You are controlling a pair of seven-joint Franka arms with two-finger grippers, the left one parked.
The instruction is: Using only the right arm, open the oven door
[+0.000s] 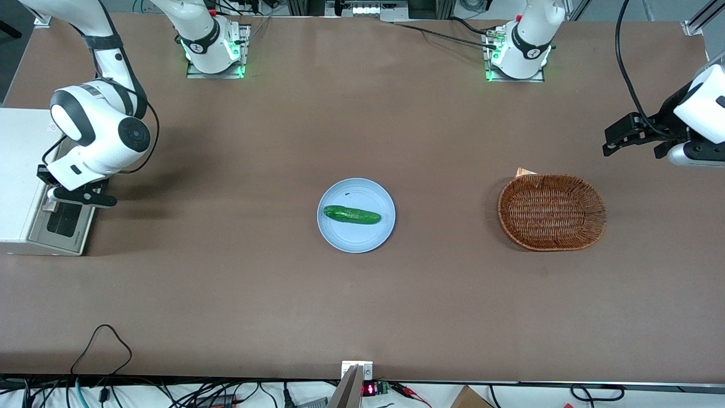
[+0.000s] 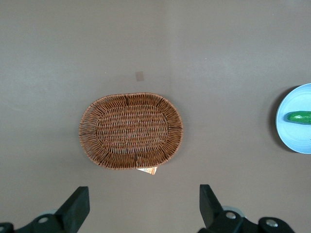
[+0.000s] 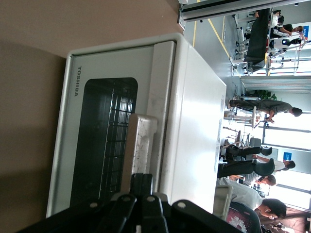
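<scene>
Brown counter (image 1: 362, 306) spans the whole front view; lab w/ people shows past the oven in the right wrist view. Oven (image 1: 17, 175) sits at the working arm's end of counter, approx 9 o'clock from the blue plate (image 1: 374, 235) w/ cucumber (image 1: 352, 215); wicker basket (image 1: 552, 212) at plate's 3 o'clock, toward parked arm's end. Oven door (image 3: 104, 141) looks shut: frame flush w/ body, dark glass facing out, no silver inner face showing. Right arm (image 1: 96, 133) bent over the oven front, pincer (image 1: 76, 194) down at the pale bar handle (image 3: 141, 145). Wrist view puts the pincer (image 3: 141, 187) right at one end of the handle, fingers appear close together around or against it; can't tell if truly clamped. Progress est: approach done, pincer already shut. Left: secure handle, pull door outward and down to full open.
</scene>
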